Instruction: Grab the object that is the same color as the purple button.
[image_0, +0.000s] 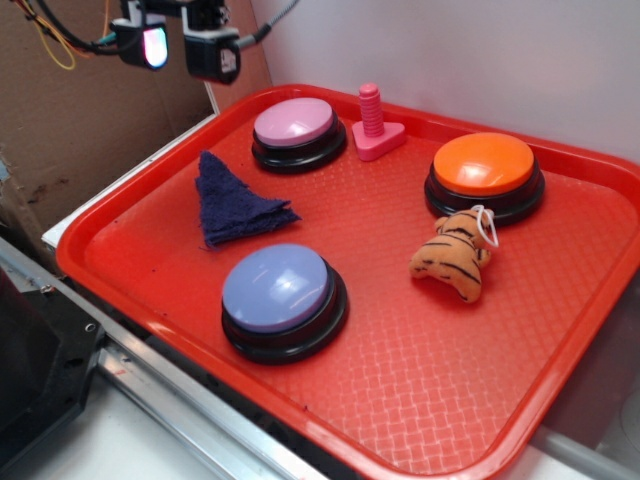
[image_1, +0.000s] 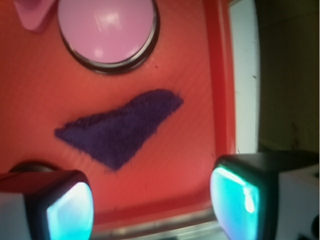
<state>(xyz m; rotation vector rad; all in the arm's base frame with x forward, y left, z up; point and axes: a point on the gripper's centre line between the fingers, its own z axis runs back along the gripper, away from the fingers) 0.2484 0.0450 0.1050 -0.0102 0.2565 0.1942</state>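
Observation:
The dark indigo-purple fuzzy cloth triangle (image_0: 235, 205) lies flat on the red tray (image_0: 420, 380), at its left side. It also shows in the wrist view (image_1: 122, 127), above and between the fingers. The purple button (image_0: 278, 288), periwinkle top on a black base, stands in front of the cloth. My gripper (image_0: 182, 45) hangs high above the tray's far left corner, well above the cloth. It is open and empty, with a wide gap between its glowing teal pads (image_1: 235, 200).
A pink-lilac button (image_0: 296, 125) stands at the tray's back, with a pink plastic bolt (image_0: 375, 125) beside it. An orange button (image_0: 484, 170) and a plush tiger (image_0: 455, 262) are on the right. The tray's raised rim (image_1: 220, 75) and a white strip run beside the cloth.

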